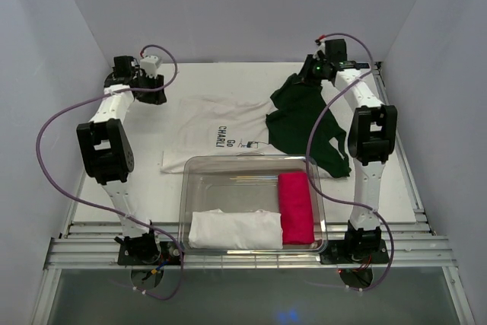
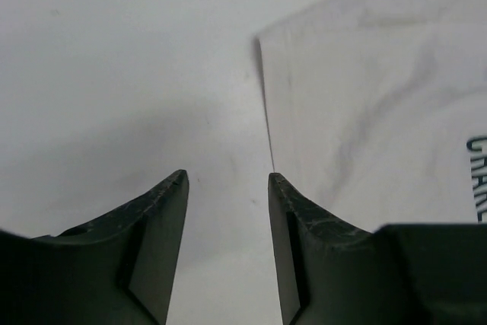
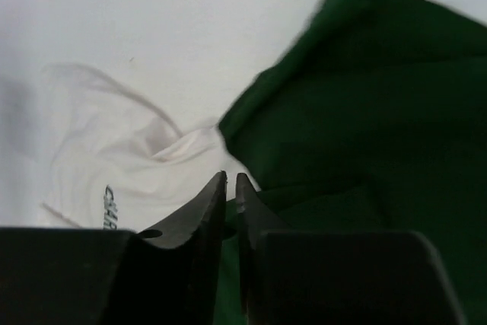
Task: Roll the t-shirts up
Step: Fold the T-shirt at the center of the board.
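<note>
On table (image 1: 228, 81), white tee (image 1: 205, 123), green tee (image 1: 297, 119) bunched

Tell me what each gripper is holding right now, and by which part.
Left gripper: open, holding nothing. Right gripper: closed above the far end of the dark green t-shirt, holding nothing.

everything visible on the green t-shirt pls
The green t-shirt is plain dark green, soft cotton-looking cloth, unrolled and crumpled in a heap at the far right of the table. Its left edge overlaps the white t-shirt; its near end trails down beside the clear bin. The right end effector sits at its far edge, nearly shut, hovering above the cloth.
</note>
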`<state>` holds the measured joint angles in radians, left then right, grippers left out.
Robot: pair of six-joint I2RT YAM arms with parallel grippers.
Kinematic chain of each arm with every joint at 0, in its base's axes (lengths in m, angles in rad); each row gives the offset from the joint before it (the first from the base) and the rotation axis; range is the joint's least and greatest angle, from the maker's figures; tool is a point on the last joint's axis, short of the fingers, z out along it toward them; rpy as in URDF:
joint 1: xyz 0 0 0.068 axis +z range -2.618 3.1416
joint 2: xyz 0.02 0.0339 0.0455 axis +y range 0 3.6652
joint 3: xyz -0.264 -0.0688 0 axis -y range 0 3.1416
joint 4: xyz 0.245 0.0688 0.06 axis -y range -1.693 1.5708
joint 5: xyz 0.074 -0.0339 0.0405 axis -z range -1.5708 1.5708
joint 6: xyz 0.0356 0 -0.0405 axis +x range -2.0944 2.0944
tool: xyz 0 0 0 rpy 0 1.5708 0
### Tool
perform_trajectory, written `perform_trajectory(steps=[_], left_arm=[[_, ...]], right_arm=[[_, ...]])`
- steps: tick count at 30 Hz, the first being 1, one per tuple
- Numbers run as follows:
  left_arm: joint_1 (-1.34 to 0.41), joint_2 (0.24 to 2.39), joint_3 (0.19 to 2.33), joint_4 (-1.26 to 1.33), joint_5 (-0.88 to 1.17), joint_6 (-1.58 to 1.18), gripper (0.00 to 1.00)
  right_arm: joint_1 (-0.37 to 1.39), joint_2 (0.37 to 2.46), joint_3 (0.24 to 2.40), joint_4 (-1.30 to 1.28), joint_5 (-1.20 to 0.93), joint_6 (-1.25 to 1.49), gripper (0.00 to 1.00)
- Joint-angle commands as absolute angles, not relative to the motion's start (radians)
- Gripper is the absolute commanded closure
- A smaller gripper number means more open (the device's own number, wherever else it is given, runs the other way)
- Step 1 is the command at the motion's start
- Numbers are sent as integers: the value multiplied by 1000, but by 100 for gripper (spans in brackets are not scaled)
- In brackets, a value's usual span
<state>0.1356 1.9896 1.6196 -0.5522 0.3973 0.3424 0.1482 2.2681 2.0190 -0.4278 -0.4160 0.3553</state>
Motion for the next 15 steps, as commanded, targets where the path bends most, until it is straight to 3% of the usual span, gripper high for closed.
perform_trajectory(steps=[1,2,5,8,15], left_arm=[[123,2084,1758,-485,395,183,44],[108,2142,1791,-486,349,160,44],[77,2212,1891,-447,301,161,37],[42,2290,1968,-405,293,157,32],[17,2390,2033,-390,264,80,27]], right_arm=[[40,2266,2031,-396,-314,458,80],[13,2285,2036,-381,-314,480,70],[-50,2328,2046,-301,-316,577,52],[-80,2388,2083,-261,-264,664,46],[-68,2563,2210,-242,-242,804,44]])
